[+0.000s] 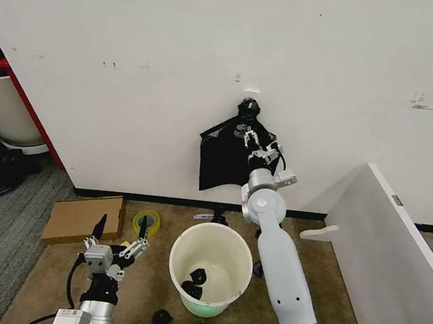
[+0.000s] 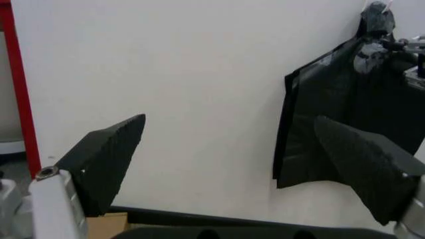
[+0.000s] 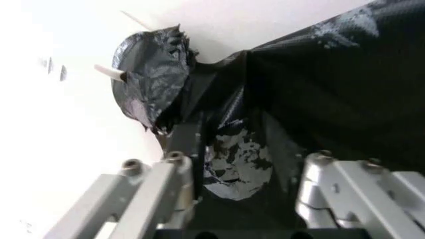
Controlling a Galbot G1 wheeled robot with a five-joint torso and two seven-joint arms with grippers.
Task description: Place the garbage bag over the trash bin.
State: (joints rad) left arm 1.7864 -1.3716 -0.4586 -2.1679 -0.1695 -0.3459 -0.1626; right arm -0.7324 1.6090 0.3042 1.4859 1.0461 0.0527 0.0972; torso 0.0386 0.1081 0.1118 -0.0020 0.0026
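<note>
To the left of the trash bin [image 1: 211, 268], the left gripper [image 1: 121, 233] hovers above the carpet with its fingers spread wide and nothing between them. A flat cardboard sheet [image 1: 83, 217] and a roll of yellow tape [image 1: 146, 221] lie on the floor just beyond it. The bin stands upright on the carpet near the wall, black scraps [image 1: 194, 282] inside. Behind and above the bin, the garbage bag [image 1: 223, 157] hangs against the wall from a knotted top. The right gripper [image 1: 250, 137] reaches up to it, fingers [image 3: 184, 149] partly open astride the plastic [image 3: 319, 94] just below the knot.

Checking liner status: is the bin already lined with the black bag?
No. The trash bin stands bare and white on the floor, with the garbage bag hanging on the wall behind it.
</note>
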